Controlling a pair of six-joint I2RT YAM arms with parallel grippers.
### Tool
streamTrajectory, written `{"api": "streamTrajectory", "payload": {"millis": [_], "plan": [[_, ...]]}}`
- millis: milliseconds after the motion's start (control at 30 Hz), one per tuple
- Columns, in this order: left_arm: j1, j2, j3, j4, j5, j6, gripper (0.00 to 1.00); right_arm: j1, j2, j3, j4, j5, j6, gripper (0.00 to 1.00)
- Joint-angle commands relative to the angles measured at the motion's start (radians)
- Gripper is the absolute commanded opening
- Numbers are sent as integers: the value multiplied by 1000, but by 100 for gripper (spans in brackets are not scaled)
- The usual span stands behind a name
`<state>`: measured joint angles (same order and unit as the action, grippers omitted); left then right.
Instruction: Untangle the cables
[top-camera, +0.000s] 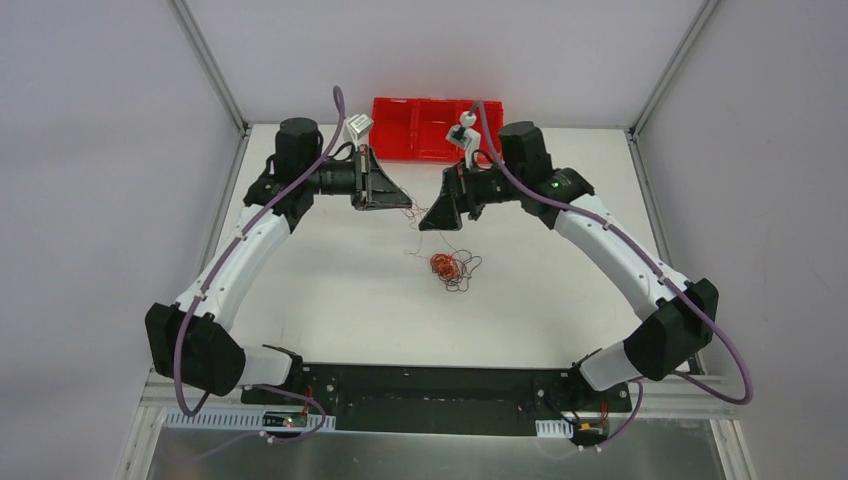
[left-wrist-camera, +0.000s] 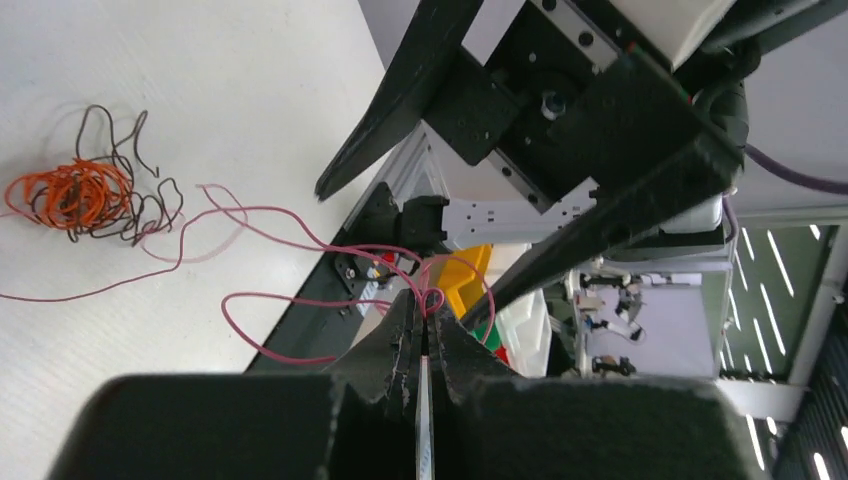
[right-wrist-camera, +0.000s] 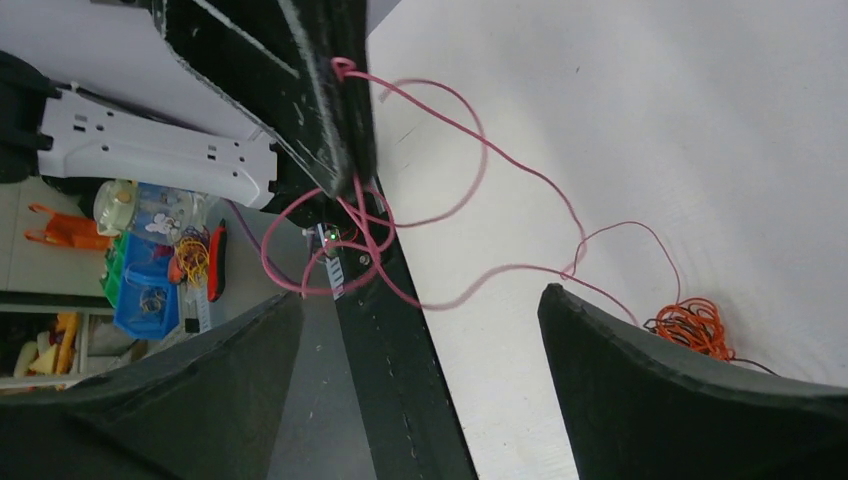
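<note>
The cables are thin wires. An orange and black ball (top-camera: 443, 266) of them lies on the white table, also seen as the ball (left-wrist-camera: 80, 195) in the left wrist view and the ball (right-wrist-camera: 695, 325) in the right wrist view. A loose red wire (left-wrist-camera: 270, 215) trails from the ball up to my left gripper (left-wrist-camera: 430, 300), which is shut on a small loop of it above the table. In the right wrist view the red wire (right-wrist-camera: 470, 140) hangs from those shut tips. My right gripper (right-wrist-camera: 420, 296) stands open, nothing between its fingers, facing the left gripper (top-camera: 405, 207) closely.
A red compartment tray (top-camera: 400, 130) sits at the table's far edge behind both grippers. The black base rail (top-camera: 430, 385) runs along the near edge. Grey walls and metal frame posts enclose the table on three sides.
</note>
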<state>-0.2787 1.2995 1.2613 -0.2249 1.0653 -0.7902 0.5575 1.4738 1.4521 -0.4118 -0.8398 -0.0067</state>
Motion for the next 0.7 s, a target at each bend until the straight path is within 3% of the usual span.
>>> {"api": "streamTrajectory", "payload": {"millis": [0, 100, 167, 200, 267, 300, 533, 667], "plan": [[-20, 35, -33, 281, 108, -238, 0, 81, 34, -28, 85, 65, -83, 91], [-21, 47, -58, 399, 149, -338, 0, 122, 80, -26, 145, 139, -100, 90], [-20, 44, -65, 419, 160, -356, 0, 134, 118, -11, 170, 187, -113, 75], [-20, 41, -68, 419, 165, -357, 0, 134, 130, -6, 181, 204, -115, 60], [-14, 31, -72, 412, 174, -351, 0, 134, 140, -5, 185, 213, -119, 16], [-4, 23, -69, 400, 178, -340, 0, 135, 137, -11, 182, 210, -120, 1], [213, -22, 2, 111, 128, -23, 0, 118, 47, -96, 93, 157, -150, 0], [272, -68, 33, -21, 74, 180, 0, 110, 15, -123, 34, 133, -178, 0]]}}
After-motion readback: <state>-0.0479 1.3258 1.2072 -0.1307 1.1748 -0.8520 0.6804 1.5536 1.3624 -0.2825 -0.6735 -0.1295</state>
